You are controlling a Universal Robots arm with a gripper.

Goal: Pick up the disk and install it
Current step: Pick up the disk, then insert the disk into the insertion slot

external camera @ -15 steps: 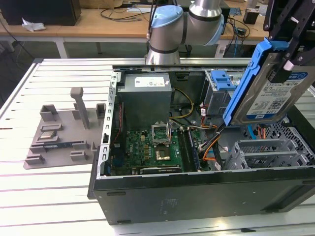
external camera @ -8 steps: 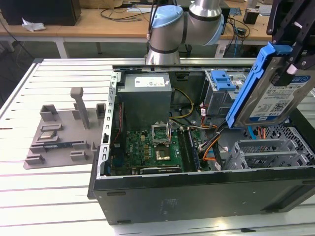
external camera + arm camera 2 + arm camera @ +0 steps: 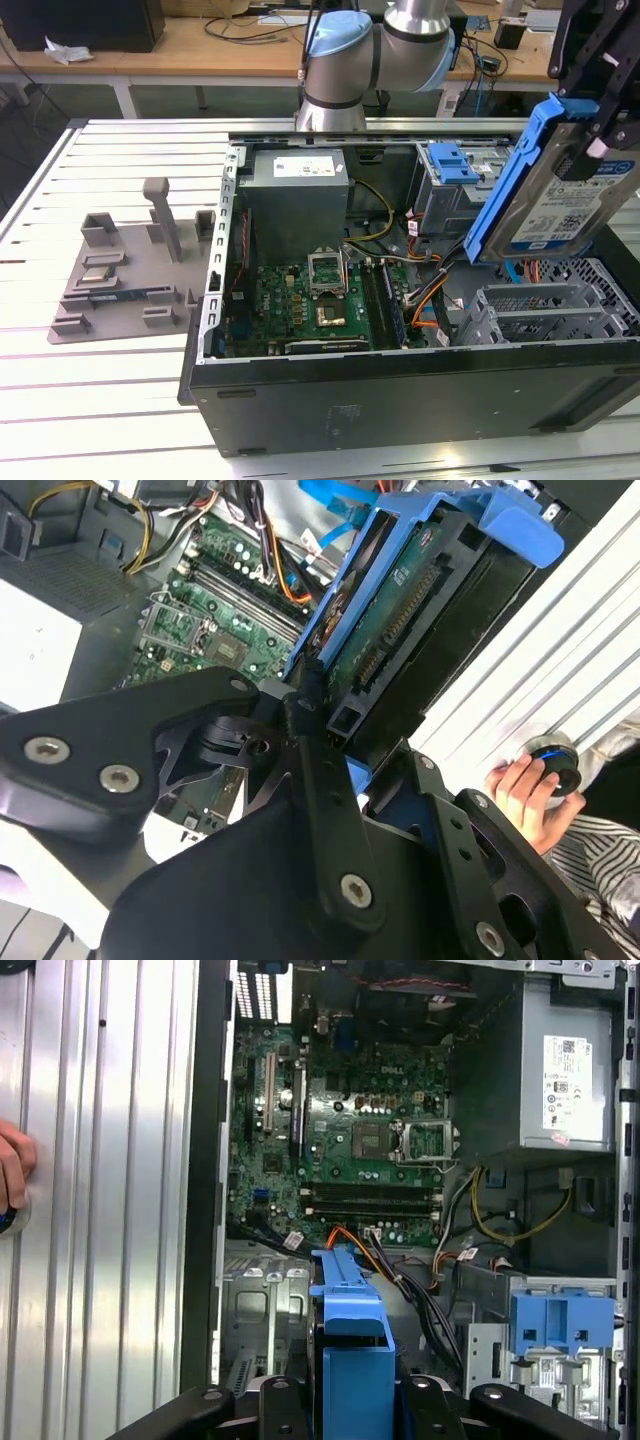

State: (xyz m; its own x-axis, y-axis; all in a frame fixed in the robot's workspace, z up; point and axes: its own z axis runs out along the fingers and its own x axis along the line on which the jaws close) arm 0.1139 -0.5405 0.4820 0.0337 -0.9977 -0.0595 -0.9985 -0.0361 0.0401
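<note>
Step in hand: carrying the disk [image 3: 560, 205] to its bay; installation is not yet done. The hand [image 3: 588, 140] is clenched on one end of the disk, its fingers closed over the blue side rails. The disk hangs tilted, label outward, above the end of the open case [image 3: 400, 400] at the exterior view's right. It is apart from the grey cage [image 3: 545, 310] below. As a judgement, the next move calls for squaring the disk with the cage opening. The rails should be lined up with the cage guides and kept off the cables [image 3: 430, 297] just beside it.
</note>
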